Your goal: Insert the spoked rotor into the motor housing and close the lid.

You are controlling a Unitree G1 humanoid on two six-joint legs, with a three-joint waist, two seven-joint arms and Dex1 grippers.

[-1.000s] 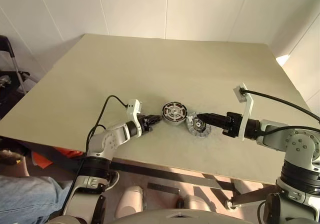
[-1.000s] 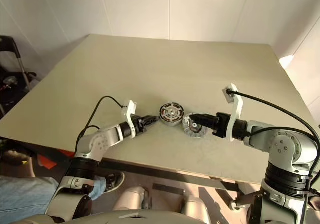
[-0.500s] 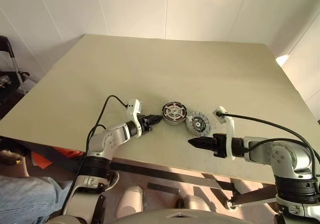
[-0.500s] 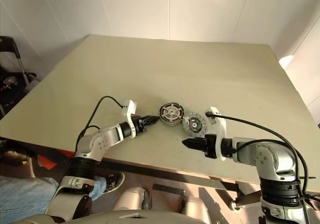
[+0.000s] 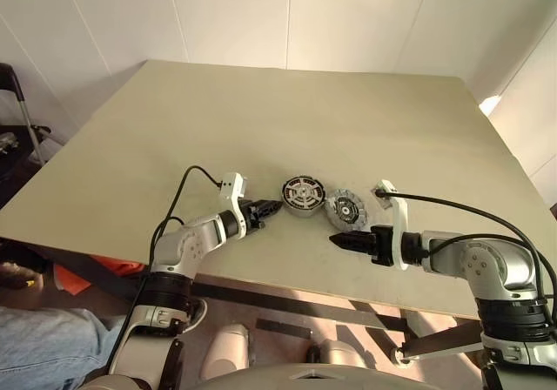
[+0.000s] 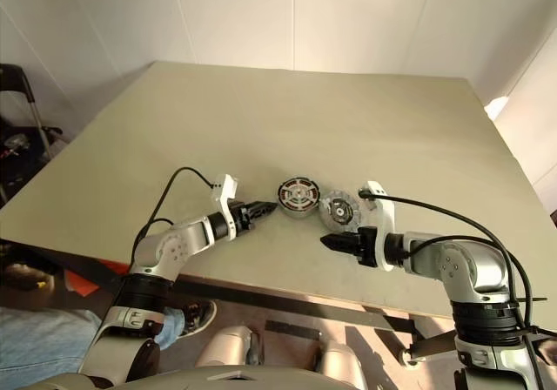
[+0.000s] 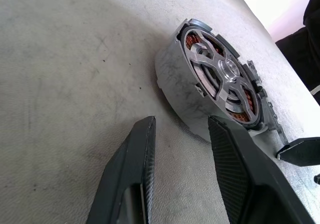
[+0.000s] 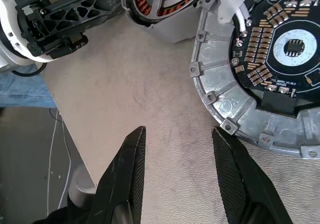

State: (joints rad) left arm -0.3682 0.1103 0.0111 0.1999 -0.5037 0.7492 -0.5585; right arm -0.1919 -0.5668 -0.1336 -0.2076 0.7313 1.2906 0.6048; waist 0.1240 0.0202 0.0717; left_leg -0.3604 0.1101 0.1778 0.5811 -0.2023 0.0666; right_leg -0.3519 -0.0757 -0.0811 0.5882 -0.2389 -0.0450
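Silver and round, the motor housing [image 5: 302,196] sits near my edge of the tan table [image 5: 296,120]. I see the spoked rotor [image 7: 223,81] already inside it, with coppery windings around it. My left gripper [image 5: 271,207] lies just beside the housing, fingers a little apart and holding nothing. The lid [image 5: 346,211] lies flat on the other side, close against the housing. My right gripper [image 5: 337,240] hovers near the lid, fingers apart and empty.

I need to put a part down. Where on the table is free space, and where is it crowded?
The wide far half of the table, beyond the motor housing, is bare. The near edge is crowded: left pincer, housing, lid and right pincer sit close together.
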